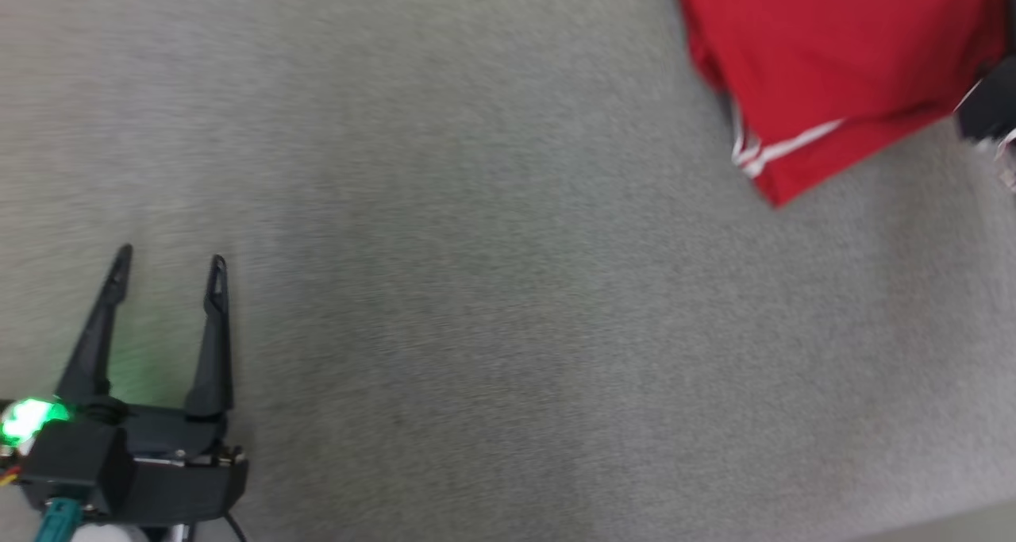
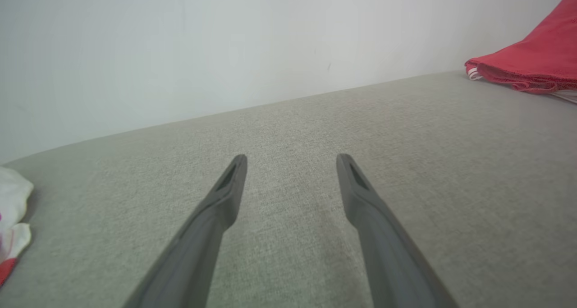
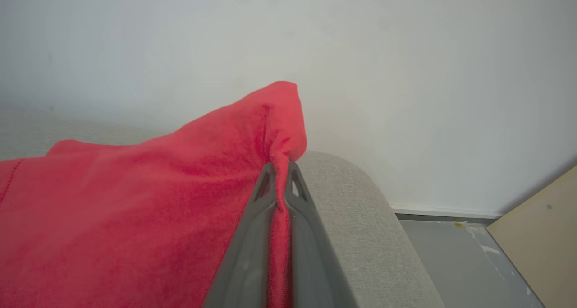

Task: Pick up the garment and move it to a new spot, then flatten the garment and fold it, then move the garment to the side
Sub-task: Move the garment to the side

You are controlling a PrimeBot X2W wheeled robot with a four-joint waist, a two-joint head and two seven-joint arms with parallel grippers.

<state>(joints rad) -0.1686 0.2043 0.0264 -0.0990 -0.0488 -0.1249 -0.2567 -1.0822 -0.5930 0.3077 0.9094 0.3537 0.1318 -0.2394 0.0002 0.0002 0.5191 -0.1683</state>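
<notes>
Garment [image 3: 135, 199] in tight right hand [image 3: 280, 169]

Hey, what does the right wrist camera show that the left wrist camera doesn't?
Right wrist view: the right gripper shut on a pinched fold of the red garment, plus grey floor and a tan board beyond the end of the grey cushion. Left wrist view: the left gripper open over bare cushion, and a white cloth at the left edge. Both: the red garment, the grey cushion and the white wall.
</notes>
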